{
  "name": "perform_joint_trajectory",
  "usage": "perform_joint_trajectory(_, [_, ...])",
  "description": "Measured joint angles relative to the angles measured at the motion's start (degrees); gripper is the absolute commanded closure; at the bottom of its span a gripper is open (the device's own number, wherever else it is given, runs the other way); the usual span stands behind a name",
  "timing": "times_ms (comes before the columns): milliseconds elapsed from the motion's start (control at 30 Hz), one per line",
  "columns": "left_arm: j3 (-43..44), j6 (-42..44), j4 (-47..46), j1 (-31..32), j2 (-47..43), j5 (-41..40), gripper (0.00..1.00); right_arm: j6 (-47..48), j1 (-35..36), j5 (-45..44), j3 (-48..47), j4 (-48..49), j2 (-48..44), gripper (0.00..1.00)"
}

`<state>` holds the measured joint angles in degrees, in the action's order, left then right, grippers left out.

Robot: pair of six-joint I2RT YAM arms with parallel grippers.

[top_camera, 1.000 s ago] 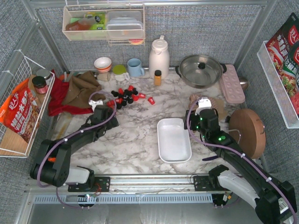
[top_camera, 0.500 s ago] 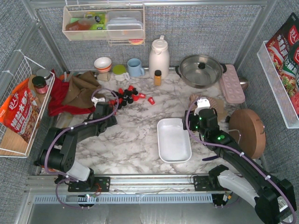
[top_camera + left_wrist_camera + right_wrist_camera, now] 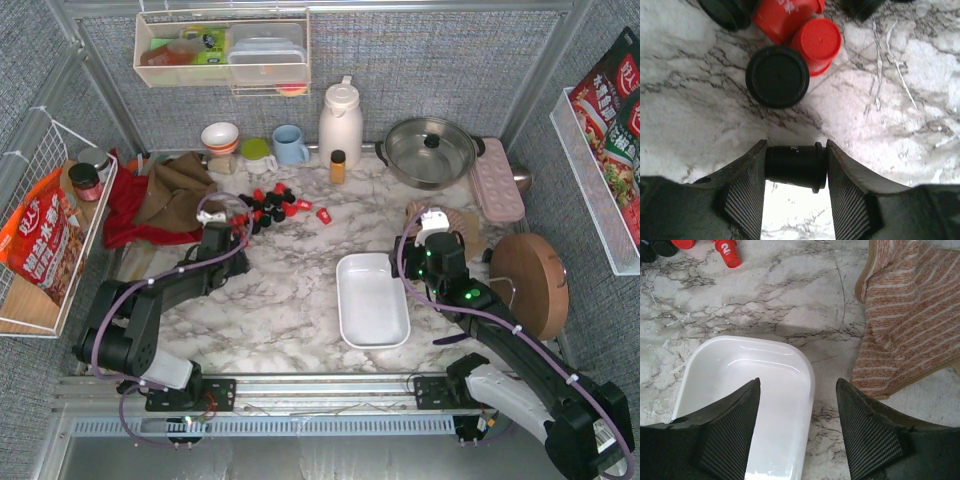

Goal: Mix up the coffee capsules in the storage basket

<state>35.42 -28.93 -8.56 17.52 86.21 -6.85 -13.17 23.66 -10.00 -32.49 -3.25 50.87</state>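
Observation:
Red and black coffee capsules (image 3: 275,204) lie scattered on the marble at the back centre-left. My left gripper (image 3: 232,226) sits at the near left edge of that pile, shut on a black capsule (image 3: 794,165) lying sideways between its pads. Just beyond it stand another black capsule (image 3: 777,76) and a red capsule (image 3: 816,42). The white storage basket (image 3: 373,298) sits in the middle of the table with nothing in it. My right gripper (image 3: 420,268) hovers open over the basket's right rim (image 3: 807,385), holding nothing.
A striped cloth (image 3: 912,315) lies right of the basket. An amber bottle (image 3: 338,166), white jug (image 3: 340,122), blue mug (image 3: 290,145), pot (image 3: 431,150) and bowls line the back. Red and brown cloths (image 3: 160,195) lie at left, a round wooden board (image 3: 530,282) at right.
My left gripper moved down slightly at the near left edge of the capsule pile and its jaws came together on a black capsule. The right arm has not moved.

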Motion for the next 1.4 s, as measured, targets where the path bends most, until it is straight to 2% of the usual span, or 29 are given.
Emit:
perform_joint_trajectory(167, [-3.0,-1.0,1.5,0.0,-5.1,2.4,0.59,0.0,0.0,0.6,-0.2,0.0,0.2,0.34])
perform_joint_trajectory(400, [-5.3,-2.7,2.9,1.8,-17.2,8.2,0.59,0.0,0.0,2.8,-1.6,-0.5,0.5,0.34])
perform_joint_trajectory(533, [-5.0,-3.6,1.7,6.9,-22.1,10.7,0.59,0.2,0.0,2.7,-1.2,0.0,0.6,0.34])
perform_joint_trajectory(667, [-4.6,-4.2,-2.7,14.1,-23.1,12.1,0.59,0.2,0.0,1.4,0.3,0.3,0.2,0.34])
perform_joint_trajectory(867, [-3.0,-3.5,-12.0,24.7,-18.3,14.5,0.59,-0.1,0.0,-0.5,1.9,0.8,-1.1,0.33])
perform_joint_trajectory(1067, [2.8,0.9,-17.7,33.9,-8.9,14.7,0.56,-0.6,0.0,-2.6,2.9,1.3,-1.7,0.33])
perform_joint_trajectory(1200, [7.7,3.3,-17.9,37.6,-2.3,14.3,0.56,-0.7,0.0,-3.3,2.9,1.7,-1.8,0.33])
perform_joint_trajectory(1400, [16.5,5.4,-13.4,41.4,6.3,11.6,0.55,-1.1,0.0,-3.7,2.9,1.7,-2.0,0.33])
